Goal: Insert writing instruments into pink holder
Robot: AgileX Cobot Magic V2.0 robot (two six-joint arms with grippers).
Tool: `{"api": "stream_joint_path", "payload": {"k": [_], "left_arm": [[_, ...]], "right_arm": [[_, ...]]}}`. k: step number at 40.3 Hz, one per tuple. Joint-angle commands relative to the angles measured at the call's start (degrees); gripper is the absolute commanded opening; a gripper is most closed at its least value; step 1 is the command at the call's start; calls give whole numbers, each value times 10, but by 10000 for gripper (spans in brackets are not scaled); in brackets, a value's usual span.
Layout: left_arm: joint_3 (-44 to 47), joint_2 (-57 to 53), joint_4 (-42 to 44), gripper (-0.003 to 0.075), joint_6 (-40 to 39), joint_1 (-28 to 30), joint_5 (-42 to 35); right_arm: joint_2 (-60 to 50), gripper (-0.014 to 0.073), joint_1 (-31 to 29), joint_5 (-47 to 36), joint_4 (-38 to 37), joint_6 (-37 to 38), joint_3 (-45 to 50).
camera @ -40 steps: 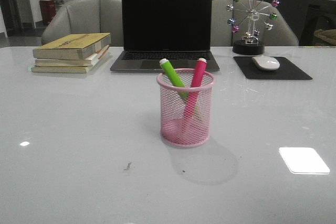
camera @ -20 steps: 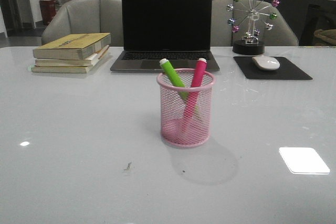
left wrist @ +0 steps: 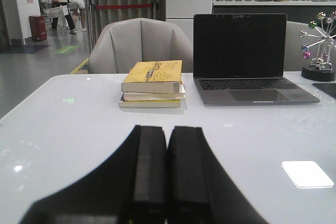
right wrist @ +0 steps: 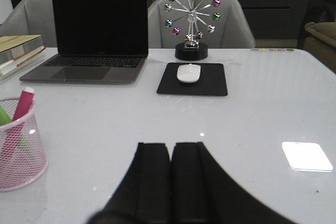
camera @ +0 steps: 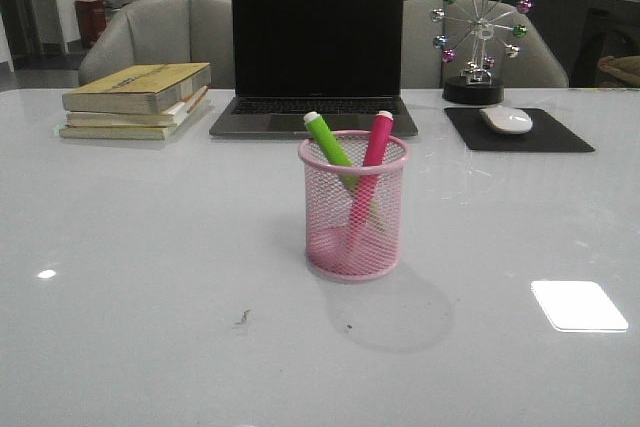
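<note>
Nothing on the desk [camera: 150,277] has moved since the earlier frames; only a person in the far-left background has shifted. Green marker [camera: 327,139] and pink marker [camera: 376,142] both stand in the holder [camera: 354,207], leaning apart, caps above the rim. Holder sits mid-desk, just near of the laptop [camera: 317,52]. Task looks done.

Left tool [left wrist: 167,169] is clenched on nothing, pads nearly touching, parked over bare desk on the left. Right tool [right wrist: 171,174] is likewise clenched and empty, to the right of the holder and well apart from it.

Handling, my read: markers are light, stiff, smooth plastic, likely a bit slippery; grip mid-barrel, not the cap. Holder is thin wire mesh, light, tips easily on a side nudge; take it by the rim or steady the base.

Desk is glossy white, reflective, low friction, so the holder would slide. Books [camera: 137,99] far left; mouse [camera: 507,119] on its pad [camera: 520,132] and the ball ornament [camera: 478,37] far right. Chairs behind, dim office beyond.
</note>
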Motion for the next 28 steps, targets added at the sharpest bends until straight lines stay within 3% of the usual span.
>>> {"api": "stream_joint_path", "payload": {"k": [1,28], "left_arm": [[3,-11,-1,91,-6,1,-51],[3,-11,-1,91,-6,1,-51]], "right_arm": [[-10,57,-10,-94,2,-4,7],[-19,57,-9,-97,2,-4,14]]}}
